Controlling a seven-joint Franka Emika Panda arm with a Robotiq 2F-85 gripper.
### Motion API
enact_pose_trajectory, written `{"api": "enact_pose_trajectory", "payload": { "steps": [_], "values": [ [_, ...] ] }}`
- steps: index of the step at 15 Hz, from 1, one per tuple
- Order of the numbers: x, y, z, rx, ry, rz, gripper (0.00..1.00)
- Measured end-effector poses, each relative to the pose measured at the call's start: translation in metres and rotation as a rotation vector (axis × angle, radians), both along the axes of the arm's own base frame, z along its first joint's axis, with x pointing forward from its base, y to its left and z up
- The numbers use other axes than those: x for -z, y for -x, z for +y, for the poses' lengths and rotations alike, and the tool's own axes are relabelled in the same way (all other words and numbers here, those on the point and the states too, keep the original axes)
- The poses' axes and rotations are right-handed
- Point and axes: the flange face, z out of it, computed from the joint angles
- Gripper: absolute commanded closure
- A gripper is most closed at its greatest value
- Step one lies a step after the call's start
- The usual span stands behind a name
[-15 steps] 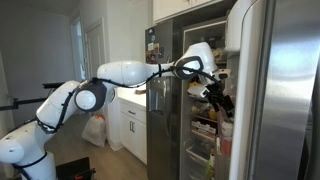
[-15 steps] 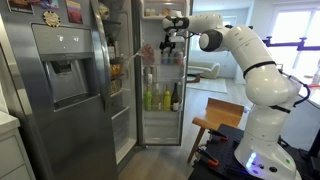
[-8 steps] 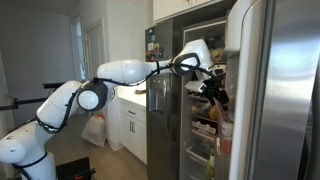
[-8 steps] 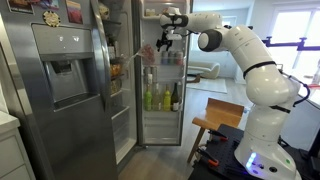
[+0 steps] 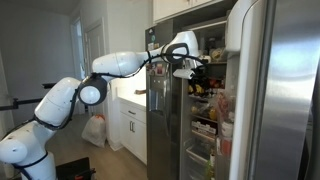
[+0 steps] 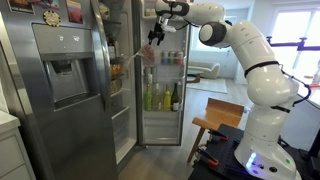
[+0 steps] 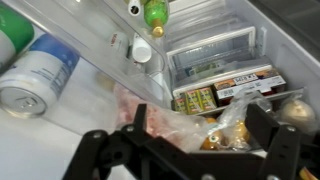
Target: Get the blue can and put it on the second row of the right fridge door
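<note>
The blue can (image 7: 36,72) stands upright in a fridge door bin at the left of the wrist view, its whitish end toward the camera. My gripper (image 7: 200,128) is open and empty, its black fingers (image 7: 139,120) to the right of the can and apart from it, over bagged food. In both exterior views the gripper (image 5: 191,68) (image 6: 156,33) reaches into the upper part of the fridge. The right fridge door stands open, steel outside (image 5: 280,90) and white bins with bottles inside (image 6: 165,98). The can shows in the second exterior view.
A green can (image 7: 14,30) stands beside the blue can. A yellow-capped bottle (image 7: 154,14), boxed food (image 7: 222,90) and a bag of round yellow items (image 7: 225,125) fill the shelves. The dark door with magnets (image 5: 158,90) and dispenser (image 6: 60,75) flanks the opening.
The arm has risen and moved back from the open fridge door; the gripper sits higher than half a second ago. It stays open and empty.
</note>
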Motion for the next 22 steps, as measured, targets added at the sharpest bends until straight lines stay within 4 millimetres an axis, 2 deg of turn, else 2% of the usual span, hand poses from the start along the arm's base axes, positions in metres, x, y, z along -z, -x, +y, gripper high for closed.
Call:
{"api": "enact_pose_trajectory", "payload": {
  "steps": [7, 13, 16, 22],
  "values": [
    [-0.033, 0.028, 0.073, -0.265, -0.086, 0.131, 0.0],
    [-0.056, 0.06, 0.124, -0.485, -0.085, 0.24, 0.0],
    [-0.065, 0.07, 0.133, -0.529, -0.075, 0.25, 0.0],
    [-0.06, 0.072, 0.131, -0.528, -0.08, 0.263, 0.0]
  ]
}}
